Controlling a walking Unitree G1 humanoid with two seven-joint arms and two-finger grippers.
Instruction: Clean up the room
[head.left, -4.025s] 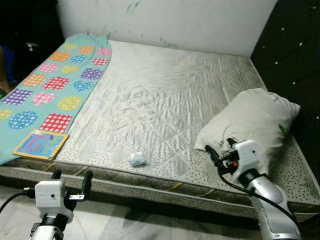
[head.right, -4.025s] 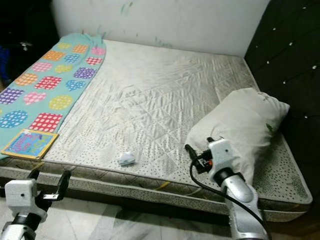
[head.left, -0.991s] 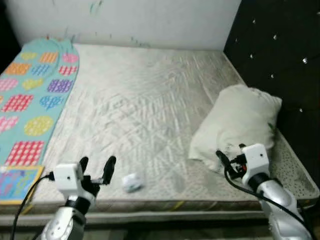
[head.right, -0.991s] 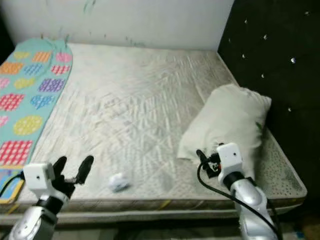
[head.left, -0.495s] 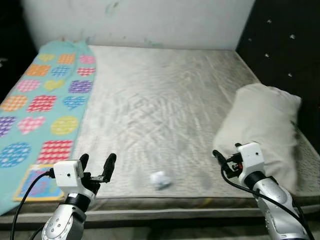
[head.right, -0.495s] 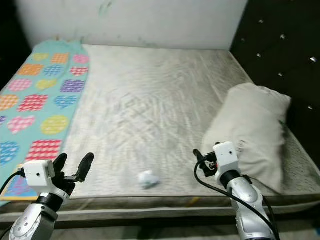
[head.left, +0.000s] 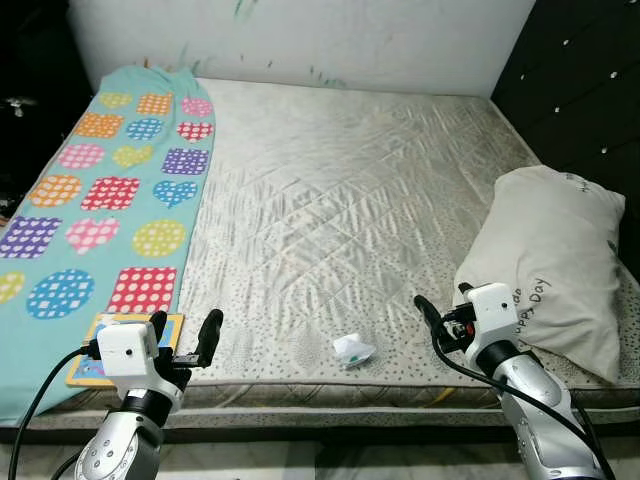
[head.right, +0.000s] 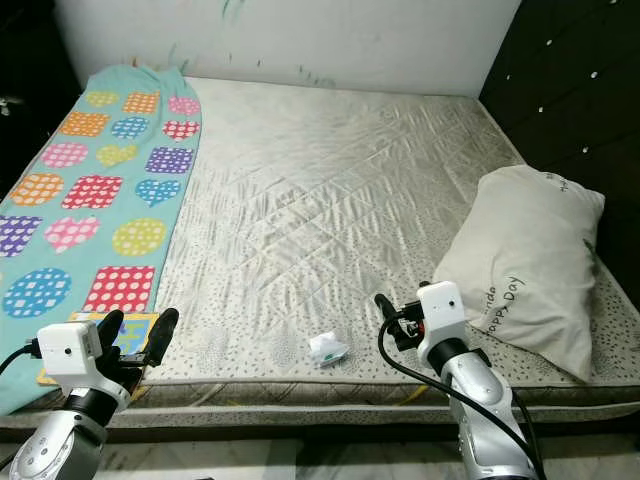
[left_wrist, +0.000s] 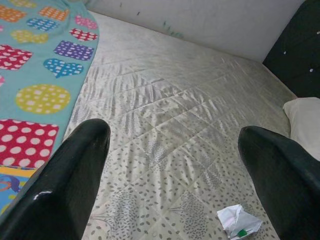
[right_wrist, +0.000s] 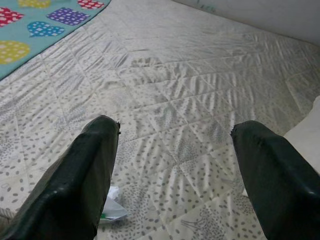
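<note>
Wrapper (head.left: 354, 349): one; pillow (head.left: 548, 262): one

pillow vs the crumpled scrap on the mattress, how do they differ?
Size: the pillow is by far the larger; the crumpled scrap is tiny.
Place: the pillow lies at the mattress's right side by the dark headboard; the scrap sits near the front edge, between the left gripper and right gripper.
Look: the pillow is plump with printed text; the scrap is wadded with a green mark.
Shared: both whitish, both resting on the mattress.
</note>
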